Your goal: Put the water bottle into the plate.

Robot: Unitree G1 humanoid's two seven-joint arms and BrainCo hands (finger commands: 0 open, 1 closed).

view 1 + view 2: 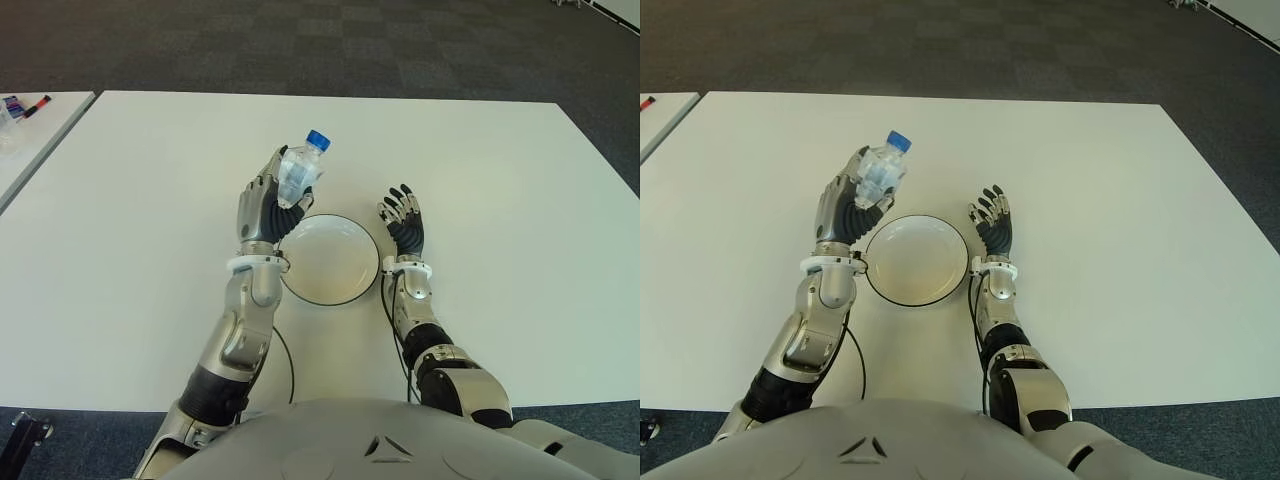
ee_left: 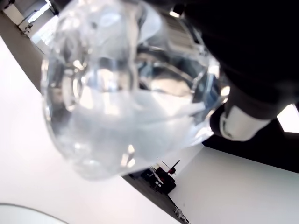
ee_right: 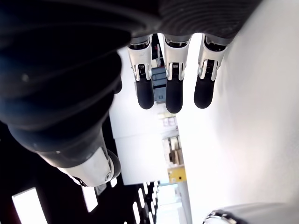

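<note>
A clear water bottle with a blue cap is held above the table by my left hand, whose fingers are curled around its body. It hangs tilted just beyond the far left rim of the white plate, which has a dark edge and holds nothing. In the left wrist view the bottle fills the picture, close to the camera. My right hand shows just to the right of the plate, fingers spread and holding nothing.
The white table spreads out on all sides of the plate. A second table with a red marker and small items stands at the far left. Dark carpet lies beyond.
</note>
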